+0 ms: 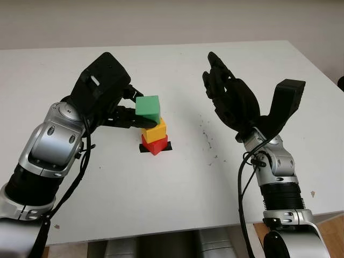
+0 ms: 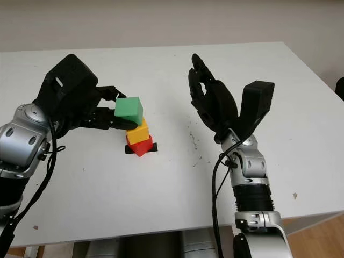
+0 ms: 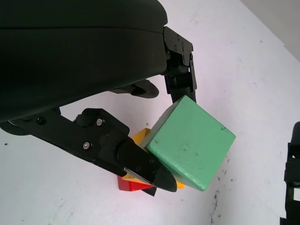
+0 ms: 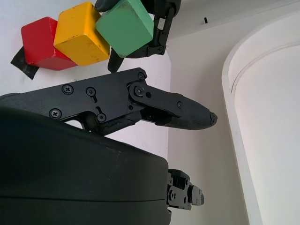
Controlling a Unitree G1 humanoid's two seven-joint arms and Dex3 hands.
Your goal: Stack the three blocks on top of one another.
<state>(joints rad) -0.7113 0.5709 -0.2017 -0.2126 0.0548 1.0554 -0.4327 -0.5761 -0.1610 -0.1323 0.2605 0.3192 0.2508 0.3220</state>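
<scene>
White counter point(image 1: 161, 204), lightly speckled, pale wall behind. Red block point(image 1: 154, 144) on black patch point(image 1: 167, 147); yellow block point(image 1: 154, 130) atop; green block point(image 1: 148, 108) uppermost, tilted, clamped by left hand point(image 1: 115, 105). Right hand point(image 1: 231, 99) open, raised alongside.

White table point(image 1: 177, 199) w/ black tape patch point(image 1: 167, 147), dark specks point(image 1: 204, 134) nearby.

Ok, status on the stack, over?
Left hand shut on green block, sitting tilted atop yellow block, not released. Yellow on red block. Right hand open, raised to the stack's right. Nothing in the way.
</scene>
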